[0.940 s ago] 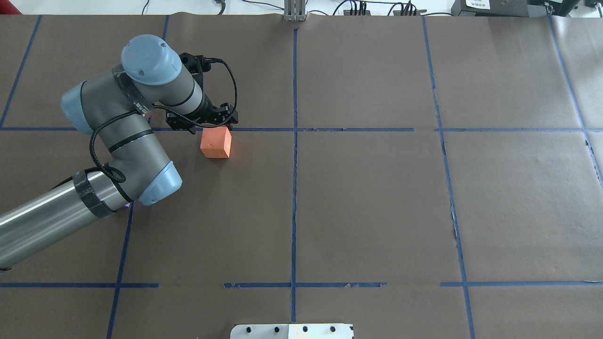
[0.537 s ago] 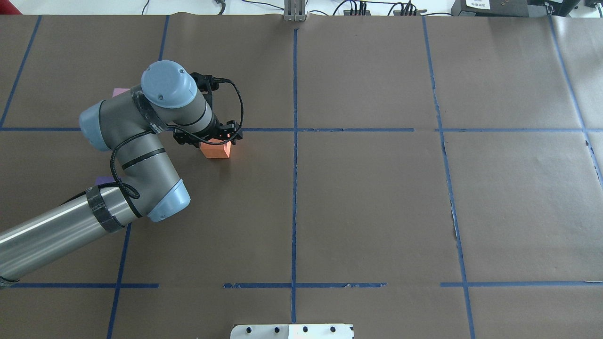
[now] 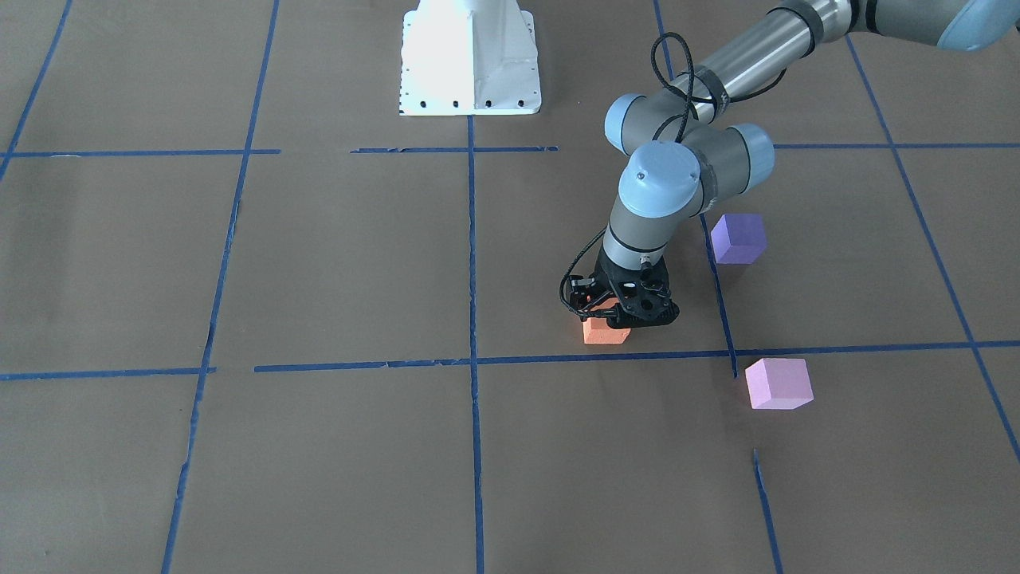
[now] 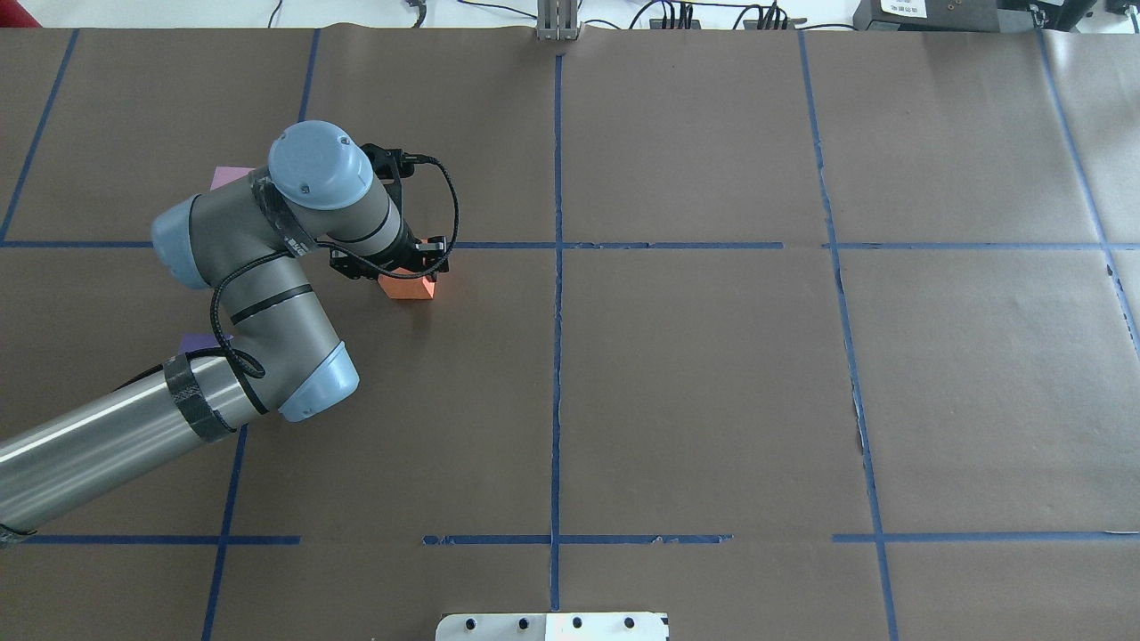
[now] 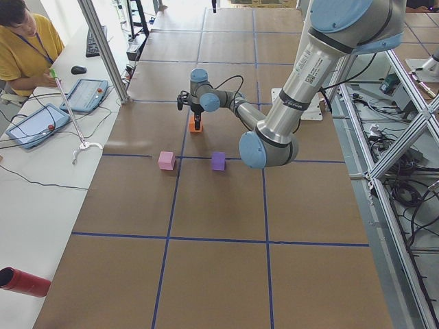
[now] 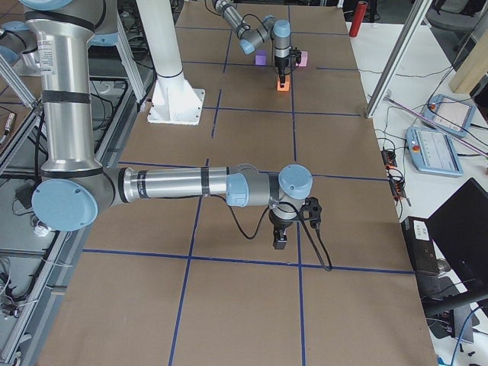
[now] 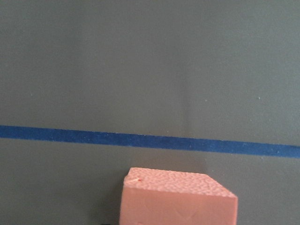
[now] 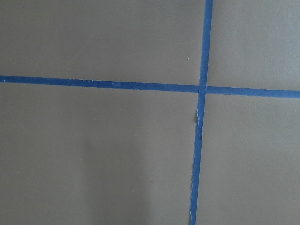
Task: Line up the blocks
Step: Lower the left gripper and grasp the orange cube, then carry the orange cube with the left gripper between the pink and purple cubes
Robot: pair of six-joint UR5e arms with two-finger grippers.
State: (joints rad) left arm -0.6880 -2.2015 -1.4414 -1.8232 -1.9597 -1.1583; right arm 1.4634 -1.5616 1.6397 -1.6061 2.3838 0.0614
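Note:
The orange block stands on the brown paper just on the robot's side of a blue tape line. It also shows in the overhead view and at the bottom of the left wrist view. My left gripper is lowered onto it, open, with the jaws astride its top. The violet-purple block and the pale pink block stand apart further along on my left side, mostly hidden by the arm from overhead. My right gripper hangs over bare paper far from the blocks; I cannot tell if it is open.
Blue tape lines divide the paper into squares. The white robot base stands at the table's middle edge. A person with tablets sits at a side table, and a red cylinder lies there.
My left gripper moved from behind the orange block to right over it and came down onto it. The block has not moved.

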